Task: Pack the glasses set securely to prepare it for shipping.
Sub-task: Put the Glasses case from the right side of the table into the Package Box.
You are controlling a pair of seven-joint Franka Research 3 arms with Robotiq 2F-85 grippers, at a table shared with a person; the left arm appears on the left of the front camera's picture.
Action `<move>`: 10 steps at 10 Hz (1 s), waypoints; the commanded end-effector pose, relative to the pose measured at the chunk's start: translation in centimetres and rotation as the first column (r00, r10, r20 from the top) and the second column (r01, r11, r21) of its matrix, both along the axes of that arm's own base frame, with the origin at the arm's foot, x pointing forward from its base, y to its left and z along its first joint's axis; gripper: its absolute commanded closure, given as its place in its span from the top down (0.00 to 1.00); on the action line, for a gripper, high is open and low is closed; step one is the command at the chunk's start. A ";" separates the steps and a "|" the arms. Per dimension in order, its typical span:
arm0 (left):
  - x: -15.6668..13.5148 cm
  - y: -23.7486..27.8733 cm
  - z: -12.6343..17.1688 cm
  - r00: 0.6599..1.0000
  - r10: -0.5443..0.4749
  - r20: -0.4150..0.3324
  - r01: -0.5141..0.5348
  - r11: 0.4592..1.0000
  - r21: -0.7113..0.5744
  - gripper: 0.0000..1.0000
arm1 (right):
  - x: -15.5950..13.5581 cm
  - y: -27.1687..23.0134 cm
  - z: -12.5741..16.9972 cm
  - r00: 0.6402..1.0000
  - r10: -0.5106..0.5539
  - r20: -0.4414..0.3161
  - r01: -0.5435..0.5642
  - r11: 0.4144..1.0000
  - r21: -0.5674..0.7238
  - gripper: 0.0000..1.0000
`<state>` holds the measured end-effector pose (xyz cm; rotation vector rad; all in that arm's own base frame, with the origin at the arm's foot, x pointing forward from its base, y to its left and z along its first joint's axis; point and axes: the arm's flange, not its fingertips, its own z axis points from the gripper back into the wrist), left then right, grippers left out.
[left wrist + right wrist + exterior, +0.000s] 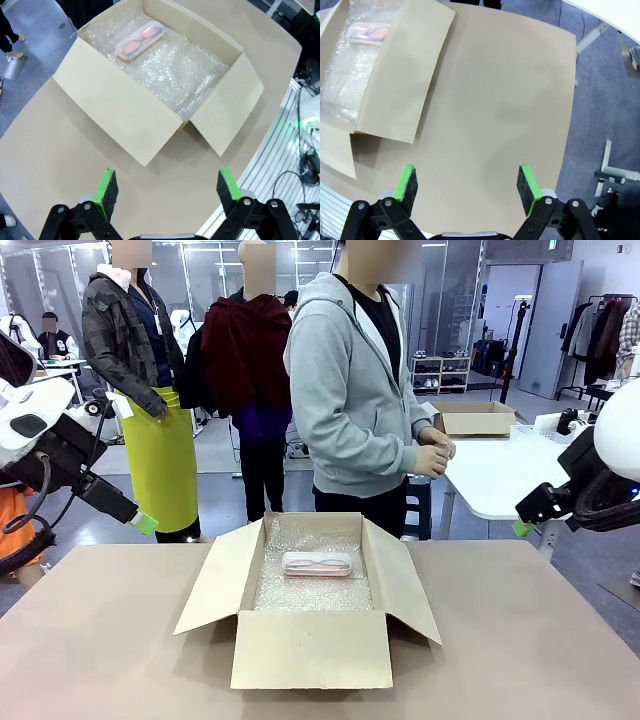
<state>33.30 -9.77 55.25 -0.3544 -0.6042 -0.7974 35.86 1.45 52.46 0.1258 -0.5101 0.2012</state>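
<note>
A pale pink glasses case with a translucent lid lies flat on bubble wrap inside the open cardboard box, toward its far wall. The left wrist view shows this case with dark-framed glasses inside. It also appears at the top left of the right wrist view. My left gripper hangs open high above the table, on the near left of the box. Open too, my right gripper is held over bare table to the right of the box. A person in a grey hoodie stands behind the box with hands together.
The box's four flaps are spread outward. Bubble wrap lines its floor. The brown table stretches to both sides. A white table with another cardboard box stands behind on the right. Dressed mannequins stand at the back left.
</note>
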 end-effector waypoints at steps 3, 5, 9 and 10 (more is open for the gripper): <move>0.0 0.1 0.1 1.000 -0.014 0.001 0.014 1.000 -0.013 1.00 | 0.0 0.1 -0.1 1.000 -0.006 -0.001 0.006 1.000 -0.005 1.00; 0.0 0.1 0.1 1.000 -0.014 0.001 0.014 1.000 -0.013 1.00 | 0.0 0.1 -0.1 1.000 -0.006 -0.001 0.006 1.000 -0.005 1.00; 0.0 0.1 0.1 1.000 -0.014 0.001 0.014 1.000 -0.013 1.00 | 0.0 0.1 -0.1 1.000 -0.006 -0.001 0.006 1.000 -0.005 1.00; 0.0 0.1 0.1 1.000 -0.014 0.001 0.014 1.000 -0.013 1.00 | 0.0 0.1 -0.1 1.000 -0.006 -0.001 0.006 1.000 -0.005 1.00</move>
